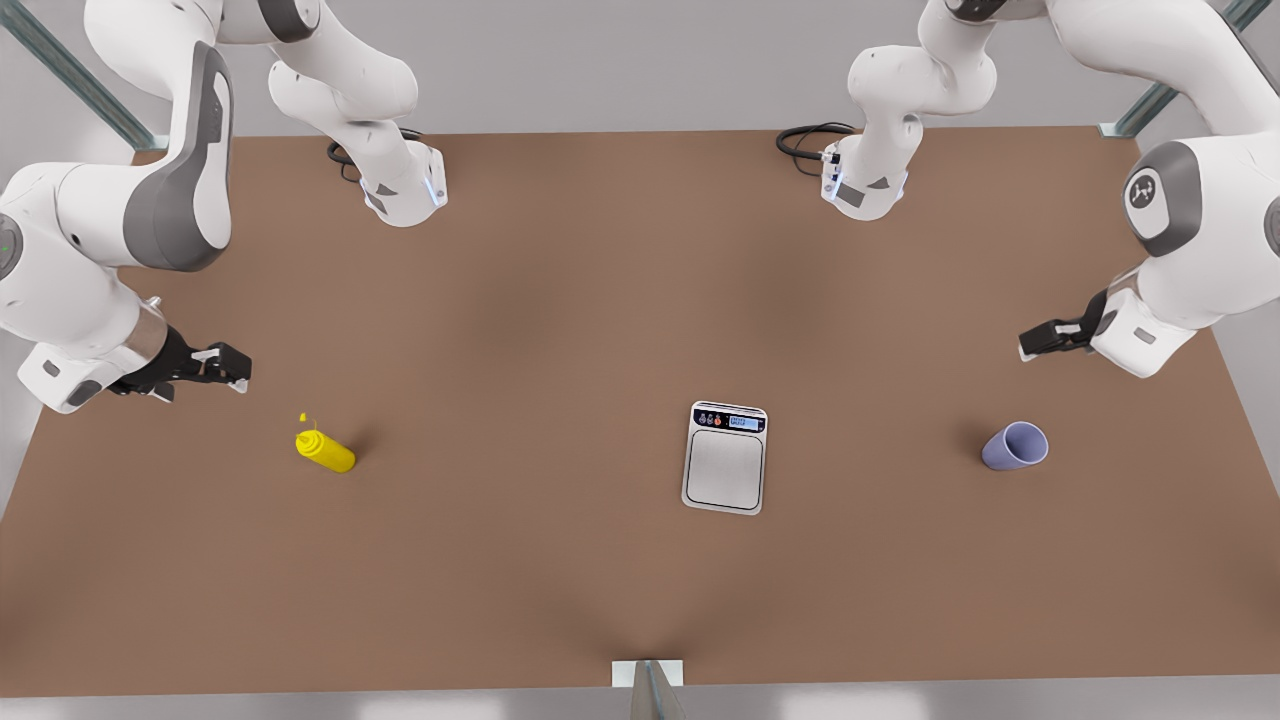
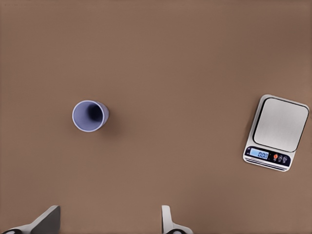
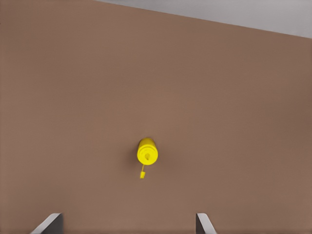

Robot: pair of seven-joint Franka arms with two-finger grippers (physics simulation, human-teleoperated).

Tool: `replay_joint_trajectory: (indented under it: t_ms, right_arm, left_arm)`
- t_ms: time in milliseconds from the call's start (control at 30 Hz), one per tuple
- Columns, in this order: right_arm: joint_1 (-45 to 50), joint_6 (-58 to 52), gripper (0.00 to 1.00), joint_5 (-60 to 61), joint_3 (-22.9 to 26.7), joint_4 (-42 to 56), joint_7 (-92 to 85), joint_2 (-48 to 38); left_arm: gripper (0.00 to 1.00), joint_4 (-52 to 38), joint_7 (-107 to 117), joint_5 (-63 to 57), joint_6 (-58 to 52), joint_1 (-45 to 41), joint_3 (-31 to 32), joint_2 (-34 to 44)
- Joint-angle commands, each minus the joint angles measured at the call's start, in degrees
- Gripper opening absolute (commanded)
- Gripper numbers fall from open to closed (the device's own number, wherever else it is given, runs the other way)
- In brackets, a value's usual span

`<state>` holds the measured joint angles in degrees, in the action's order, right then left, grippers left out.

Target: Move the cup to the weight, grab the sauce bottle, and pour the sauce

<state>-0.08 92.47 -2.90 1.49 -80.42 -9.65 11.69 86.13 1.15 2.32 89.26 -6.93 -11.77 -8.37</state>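
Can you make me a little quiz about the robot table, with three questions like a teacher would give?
1. True or false: the small lavender-blue cup stands on the flat white kitchen scale with the grey platform.
2. Which gripper hangs near the bright yellow squeeze bottle: the left gripper or the right gripper?
3. Fill in: on the brown table, the scale lies between the bottle and the ____.

Key
1. False. The cup stands apart, on the table toward the front view's right.
2. The right gripper, open above the table; the left gripper, open, hangs near the cup.
3. Cup.
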Motion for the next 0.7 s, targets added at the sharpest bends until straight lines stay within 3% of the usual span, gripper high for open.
replay_joint_trajectory:
  t_ms: [0,667]
  right_arm:
    - [0.0,0.0,1.0,0.0,0.0,0.0,0.0,0.0]
    - [0.0,0.0,1.0,0.0,0.0,-1.2,-0.1,1.2]
  left_arm:
    - [1.0,-0.1,0.1,0.1,0.0,0.0,0.0,-0.1]
    - [1.0,13.7,-1.3,-0.4,16.6,0.2,-4.8,-6.0]
